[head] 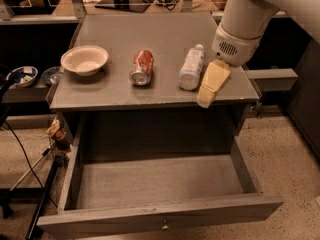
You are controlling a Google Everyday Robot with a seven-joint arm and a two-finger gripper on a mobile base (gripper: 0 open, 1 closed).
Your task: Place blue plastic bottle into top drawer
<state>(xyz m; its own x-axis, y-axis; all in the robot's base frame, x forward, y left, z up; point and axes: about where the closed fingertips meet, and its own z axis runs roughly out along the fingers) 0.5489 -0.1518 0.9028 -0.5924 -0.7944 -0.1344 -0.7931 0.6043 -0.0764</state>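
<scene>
Grey wooden table (150, 34), its drawer (160, 215) pulled fully out toward the camera, the inside showing only its floorboard and open from above across its whole width. A small metal knob (163, 226) sits at the centre of the front panel, close to the lower frame edge.

On the tabletop, right of centre, the bottle (191, 68) lies on its side, white cap pointing to the back and base near the front edge, directly above the open drawer. Just beside it on the right hangs the gripper (206, 98), a cream-coloured piece slanting down and left from the white arm (241, 26), its tip over the table's front edge near the right corner. Whether it is open or closed cannot be told, and whether it touches the bottle cannot be judged.

A red can (141, 67) lies on its side left of the bottle, a clear gap between the two. A pale bowl (84, 60) stands upright farther left, near the table's left edge. The back half of the tabletop shows plain grey surface.

A black stand leg (44, 196) runs across the speckled floor (295, 159) close beside the drawer's left wall. At right, a grey shelf (272, 76) juts out behind the arm.
</scene>
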